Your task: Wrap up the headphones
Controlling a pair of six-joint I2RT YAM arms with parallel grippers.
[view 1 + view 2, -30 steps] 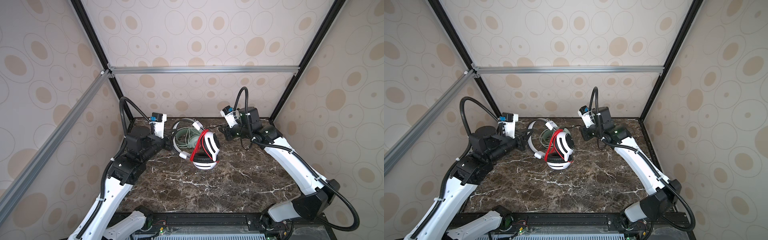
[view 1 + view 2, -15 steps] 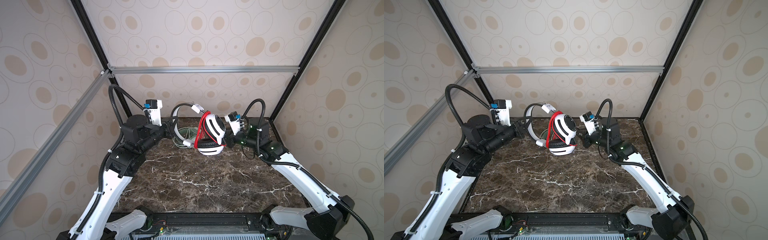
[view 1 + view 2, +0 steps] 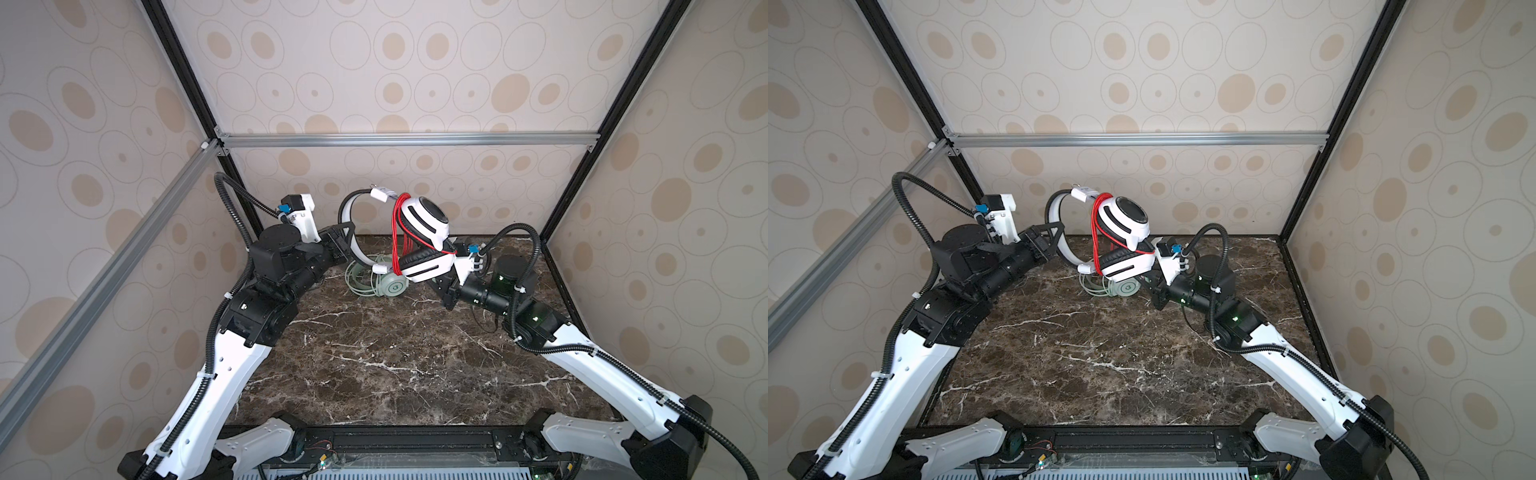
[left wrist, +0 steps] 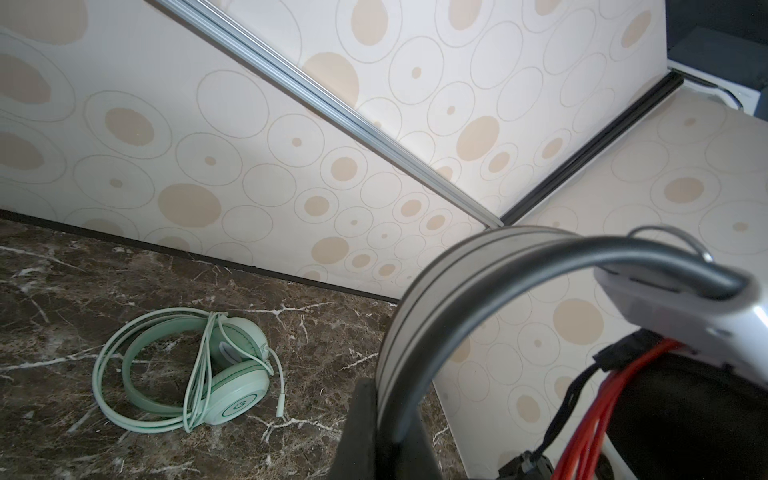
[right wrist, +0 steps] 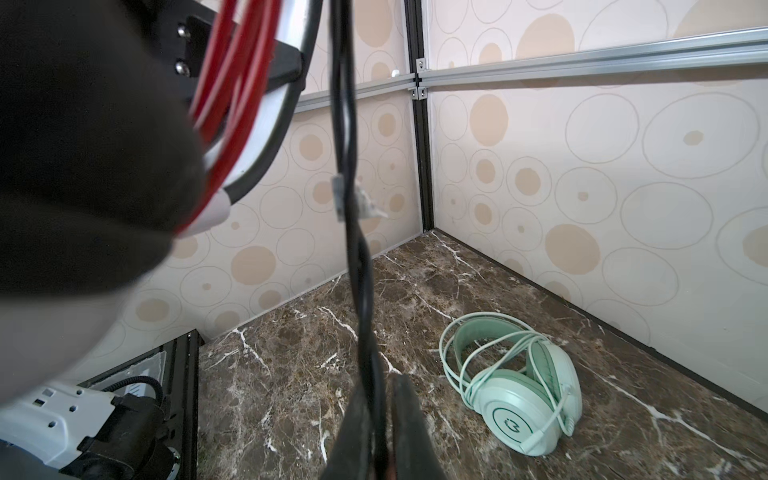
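Two pairs of headphones are in the booth. The white-and-black pair (image 3: 422, 232) hangs in the air near the back wall, with its red cable (image 3: 398, 237) looped in several strands around the earcups. The left gripper (image 4: 388, 432) has its jaws clamped on the grey headband. The right gripper (image 5: 380, 428) pinches a thin black lead (image 5: 353, 232) that runs up towards that pair.

The mint-green pair (image 4: 232, 386) lies flat on the marble table (image 3: 395, 365) below the raised one, apart from both grippers, with its pale cable coiled loosely about it. In both top views the lifted earcups cover part of the mint-green pair. An aluminium rail (image 3: 395, 139) crosses the back wall above.
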